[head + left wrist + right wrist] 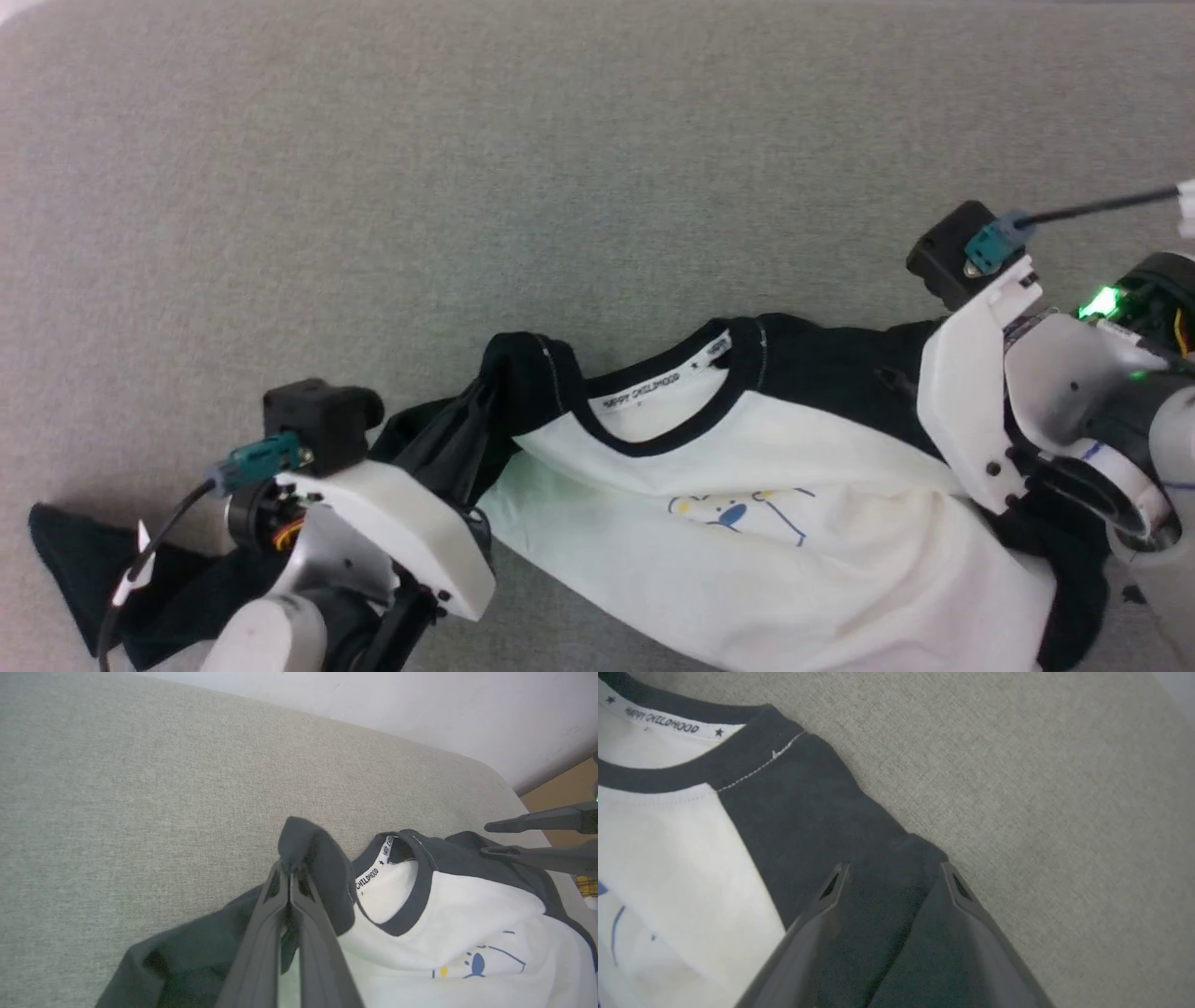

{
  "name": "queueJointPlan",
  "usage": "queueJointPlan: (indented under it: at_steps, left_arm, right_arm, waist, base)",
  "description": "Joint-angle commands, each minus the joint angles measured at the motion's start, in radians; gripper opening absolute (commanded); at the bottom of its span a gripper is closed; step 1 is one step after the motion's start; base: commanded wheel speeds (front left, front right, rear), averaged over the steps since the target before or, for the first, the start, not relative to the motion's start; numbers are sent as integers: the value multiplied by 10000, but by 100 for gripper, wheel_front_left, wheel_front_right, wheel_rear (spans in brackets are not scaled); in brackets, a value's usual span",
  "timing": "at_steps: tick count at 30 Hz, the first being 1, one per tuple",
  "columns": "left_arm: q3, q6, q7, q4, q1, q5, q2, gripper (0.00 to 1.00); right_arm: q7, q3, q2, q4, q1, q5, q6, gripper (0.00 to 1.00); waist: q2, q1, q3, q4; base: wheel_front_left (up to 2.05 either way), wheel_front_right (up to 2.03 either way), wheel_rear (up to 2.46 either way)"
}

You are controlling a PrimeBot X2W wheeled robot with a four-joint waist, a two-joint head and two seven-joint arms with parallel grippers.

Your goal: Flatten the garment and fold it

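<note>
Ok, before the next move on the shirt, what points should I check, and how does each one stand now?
1. Left gripper shut on the garment's black shoulder fabric: ok.
2. Right gripper closed on the other sleeve: not ok, jaws open over it.
3. Garment flat: not ok, the left sleeve is bunched.
4. Print facing up: ok.
5. Hem straight: cannot tell, out of frame.

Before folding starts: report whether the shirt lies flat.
Not flat: the shirt has a sleeve bunched, pinched up by the left tool.
</note>
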Motion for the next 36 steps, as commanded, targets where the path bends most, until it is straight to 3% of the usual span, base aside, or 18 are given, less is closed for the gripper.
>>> queueJointPlan:
  at_steps: [1,12,13,14,16,22,29,36]
  left_arm:
    - [-76,-109,-3,83,-222,33,-63,0]
    - [-335,-276,-133,433,-544,-134,-343,0]
    - [-336,-279,-145,444,-548,-147,-350,0]
    - [-334,-278,-160,455,-553,-157,-356,0]
    - [-318,-268,-187,478,-559,-183,-370,0]
    - [-146,-205,-375,460,-635,-243,-398,0]
    - [306,60,-910,243,-589,-298,-533,0]
    - [804,405,-1491,-505,-485,-240,-651,0]
  right_arm:
    - [240,196,-174,96,-282,214,-7,100]
    - [1085,1512,-1412,952,-531,1180,-7,100]
    - [1009,1523,-1462,1011,-464,1195,-7,91]
    - [893,1548,-1517,1057,-410,1176,-7,42]
    - [604,1580,-1586,1127,-333,1144,-7,0]
    - [-1311,782,-1021,1226,-357,772,-7,0]
    - [-4460,-1551,739,1040,-24,-140,-7,0]
    - [-6329,-2928,2015,-56,574,-887,-7,0]
  waist:
    - [0,-2,369,413]
    - [0,-2,904,983]
    - [0,-2,927,990]
    - [0,-2,948,987]
    - [0,-2,971,943]
    - [0,-2,699,549]
    - [0,-2,-169,-18]
    - [0,-2,-1057,-541]
  base:
    - [0,0,0]
    - [0,0,0]
    - [0,0,0]
    - [0,0,0]
    - [0,0,0]
    - [0,0,0]
    - [0,0,0]
    - [0,0,0]
